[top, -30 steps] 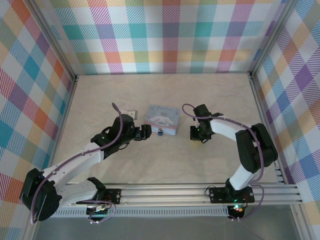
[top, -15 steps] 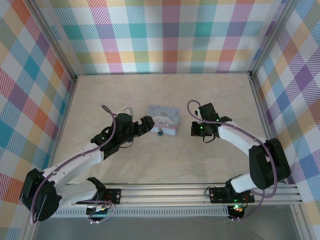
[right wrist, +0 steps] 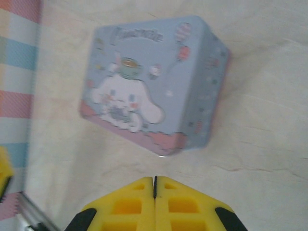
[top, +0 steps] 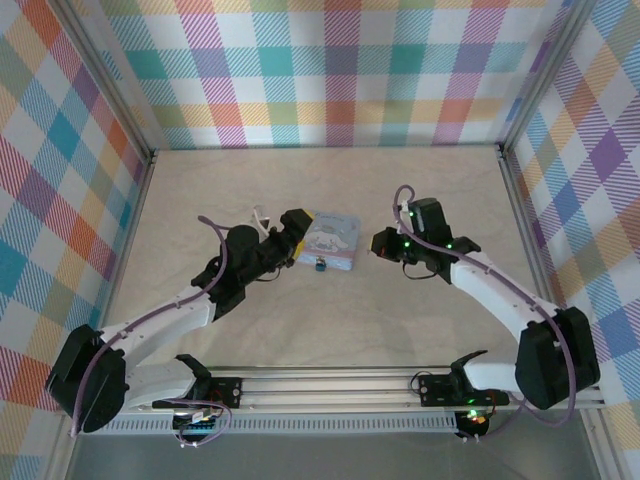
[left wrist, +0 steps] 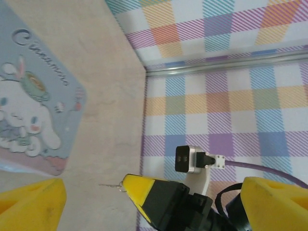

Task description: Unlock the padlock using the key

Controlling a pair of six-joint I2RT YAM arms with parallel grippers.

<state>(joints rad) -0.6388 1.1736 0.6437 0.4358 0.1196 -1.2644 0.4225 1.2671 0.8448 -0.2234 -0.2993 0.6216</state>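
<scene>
Spotted padlock (top: 319, 265) low against near wall of tin (top: 332, 238) on table (top: 420, 190), between the two claws. Logged left claw (top: 293, 226) at tin's left edge, yellow fingers (left wrist: 31, 204) spread wide and gripping nothing, printed tin lid just ahead in its wrist view. Logged right claw (top: 381, 243) just right of tin and apart from it, fingers (right wrist: 134, 202) pressed flat together, with thin metal sliver (left wrist: 109, 185) jutting from the tip, too small to call a key.
</scene>
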